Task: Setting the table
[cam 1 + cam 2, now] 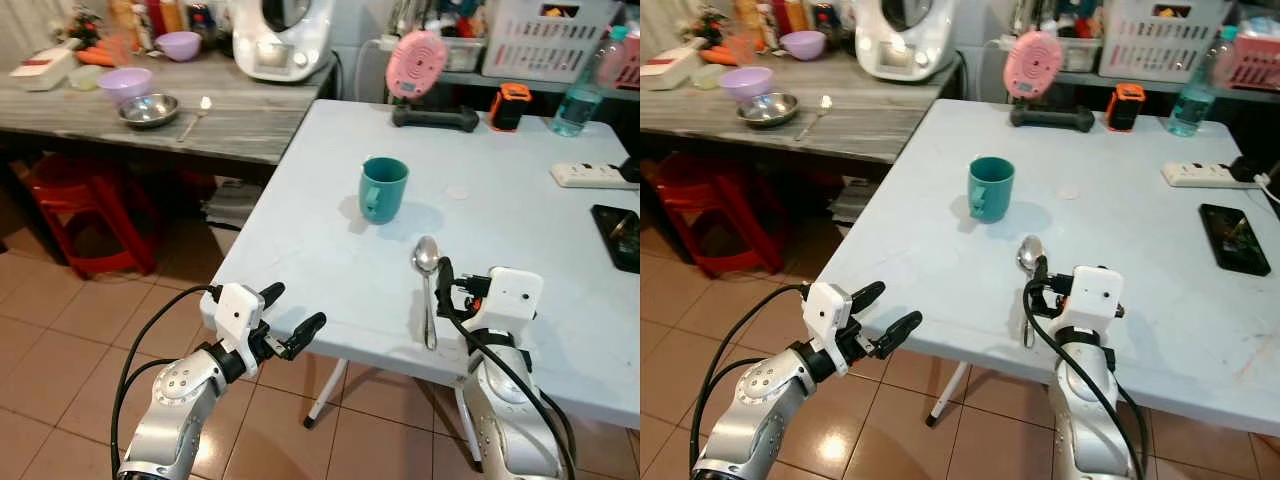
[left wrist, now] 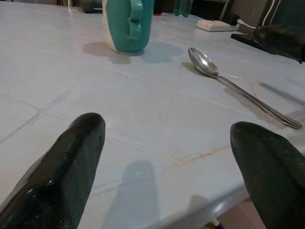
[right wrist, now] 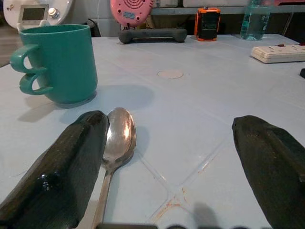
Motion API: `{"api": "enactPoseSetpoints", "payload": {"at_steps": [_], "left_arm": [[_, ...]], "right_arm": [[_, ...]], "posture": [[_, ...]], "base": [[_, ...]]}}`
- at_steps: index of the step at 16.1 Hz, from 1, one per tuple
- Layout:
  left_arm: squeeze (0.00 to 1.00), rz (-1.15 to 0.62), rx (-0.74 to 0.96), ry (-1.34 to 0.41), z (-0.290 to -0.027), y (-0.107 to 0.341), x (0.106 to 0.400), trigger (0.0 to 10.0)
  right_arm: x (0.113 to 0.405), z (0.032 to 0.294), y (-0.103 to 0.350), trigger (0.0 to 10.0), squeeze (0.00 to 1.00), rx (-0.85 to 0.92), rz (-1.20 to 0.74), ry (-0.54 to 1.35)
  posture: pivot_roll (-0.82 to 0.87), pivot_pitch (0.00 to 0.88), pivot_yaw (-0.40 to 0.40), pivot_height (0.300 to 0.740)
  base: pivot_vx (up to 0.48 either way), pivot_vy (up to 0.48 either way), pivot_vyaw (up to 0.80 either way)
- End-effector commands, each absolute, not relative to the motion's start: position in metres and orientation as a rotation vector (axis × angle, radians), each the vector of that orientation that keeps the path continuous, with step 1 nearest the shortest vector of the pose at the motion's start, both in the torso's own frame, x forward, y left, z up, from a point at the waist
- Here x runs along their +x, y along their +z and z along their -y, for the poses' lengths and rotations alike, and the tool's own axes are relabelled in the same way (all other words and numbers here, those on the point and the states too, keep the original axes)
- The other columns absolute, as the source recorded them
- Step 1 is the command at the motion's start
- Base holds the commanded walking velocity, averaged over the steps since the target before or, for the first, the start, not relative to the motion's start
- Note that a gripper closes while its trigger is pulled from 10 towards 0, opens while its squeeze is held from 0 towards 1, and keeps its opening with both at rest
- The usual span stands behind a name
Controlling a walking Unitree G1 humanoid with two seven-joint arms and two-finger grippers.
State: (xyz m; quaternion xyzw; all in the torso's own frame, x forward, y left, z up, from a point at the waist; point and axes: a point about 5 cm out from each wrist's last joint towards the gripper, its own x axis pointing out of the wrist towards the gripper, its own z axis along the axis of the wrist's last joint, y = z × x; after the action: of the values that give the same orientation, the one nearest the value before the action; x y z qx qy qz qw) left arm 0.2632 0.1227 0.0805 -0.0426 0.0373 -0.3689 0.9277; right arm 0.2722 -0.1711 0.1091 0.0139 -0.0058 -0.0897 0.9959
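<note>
Both grippers I saw spread wide, holding nothing: left gripper off the pale blue plastic table's edge, right gripper just beside the steel spoon, teal ceramic mug at eleven o'clock.

You see two silver metal arms with rounded, jointed segments, each ending in a white boxy wrist housing. The left gripper carries two long black fingers, matte and blunt at the tips, with faint pale specks on their surface. A black cable loops from the left forearm up to its white housing. The right gripper has the same black fingers; its housing shows small dark dots, and black cables run down along the silver forearm.
</note>
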Motion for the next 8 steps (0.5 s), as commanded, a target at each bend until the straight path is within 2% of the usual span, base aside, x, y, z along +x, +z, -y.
{"api": "enactPoseSetpoints", "payload": {"at_steps": [1,5,8], "left_arm": [[0.00,-0.068,-0.073,-0.753,-0.125,0.083,0.263,10.0],[0.00,-0.057,-0.095,-0.811,-0.124,0.087,0.262,10.0],[0.00,-0.054,-0.107,-0.891,-0.122,0.091,0.258,10.0]], "right_arm": [[0.274,0.168,0.114,10.0,0.00,0.029,0.026,-0.167],[0.280,0.168,0.105,10.0,0.00,-0.001,-0.051,-0.177],[0.276,0.180,0.090,10.0,0.00,-0.025,-0.153,-0.264]], "posture": [[-0.07,0.000,0.023,0.740],[-0.07,0.000,0.013,0.740],[-0.07,0.000,0.007,0.740]], "base": [[0.000,0.000,0.00],[0.000,0.000,0.00],[0.000,0.000,0.00]]}}
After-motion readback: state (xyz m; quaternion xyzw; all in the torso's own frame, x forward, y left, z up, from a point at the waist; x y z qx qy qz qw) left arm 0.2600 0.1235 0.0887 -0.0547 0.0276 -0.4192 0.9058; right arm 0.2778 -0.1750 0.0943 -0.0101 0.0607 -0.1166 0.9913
